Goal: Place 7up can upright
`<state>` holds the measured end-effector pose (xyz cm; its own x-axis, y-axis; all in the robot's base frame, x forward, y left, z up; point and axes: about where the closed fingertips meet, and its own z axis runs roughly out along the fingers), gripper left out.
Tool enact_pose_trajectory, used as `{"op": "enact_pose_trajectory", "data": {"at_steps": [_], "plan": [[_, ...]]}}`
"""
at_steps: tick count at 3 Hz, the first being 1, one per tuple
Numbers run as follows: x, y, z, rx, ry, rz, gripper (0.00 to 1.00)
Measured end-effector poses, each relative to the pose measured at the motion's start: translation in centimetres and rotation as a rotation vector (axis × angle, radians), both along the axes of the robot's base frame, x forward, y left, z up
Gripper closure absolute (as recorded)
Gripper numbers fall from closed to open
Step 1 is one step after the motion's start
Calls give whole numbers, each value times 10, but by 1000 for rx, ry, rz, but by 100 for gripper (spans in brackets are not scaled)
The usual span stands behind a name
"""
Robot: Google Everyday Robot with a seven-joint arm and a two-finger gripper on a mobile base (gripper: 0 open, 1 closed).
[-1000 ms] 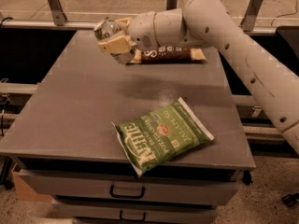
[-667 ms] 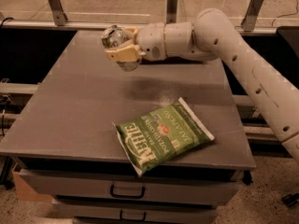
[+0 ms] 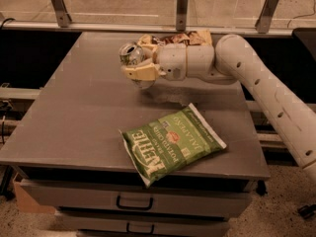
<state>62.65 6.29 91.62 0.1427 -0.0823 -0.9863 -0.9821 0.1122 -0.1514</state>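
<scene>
Quick tally. Arm (image 3: 256, 88): 1. Gripper (image 3: 134, 65): 1, over far-mid of the table (image 3: 74, 117), fingers opening round the can. 7up can (image 3: 130, 54): 1. Chip bags: 2, i.e. 1 green Kettle bag (image 3: 173, 143) near side, a bit right of centre, and 1 brown bag (image 3: 174, 38) at far edge (partly hidden behind the arm). Tables: 1. Drawer handles below near edge: 2, upper handle (image 3: 135, 202) and lower handle (image 3: 140, 227). Metal posts along far rail: 3, i.e. left post (image 3: 58, 5), mid post (image 3: 182, 6), right post (image 3: 269, 6).
</scene>
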Motion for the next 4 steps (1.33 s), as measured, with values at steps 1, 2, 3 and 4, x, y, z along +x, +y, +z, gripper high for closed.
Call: {"op": "enact_pose_trajectory", "data": {"at_steps": [1, 2, 3, 4], "plan": [[-7, -8, -12, 3, 7, 16, 59], [-12, -15, -23, -3, 19, 22, 36], [-16, -20, -34, -7, 38, 19, 13], [-17, -34, -38, -30, 43, -4, 0]]}}
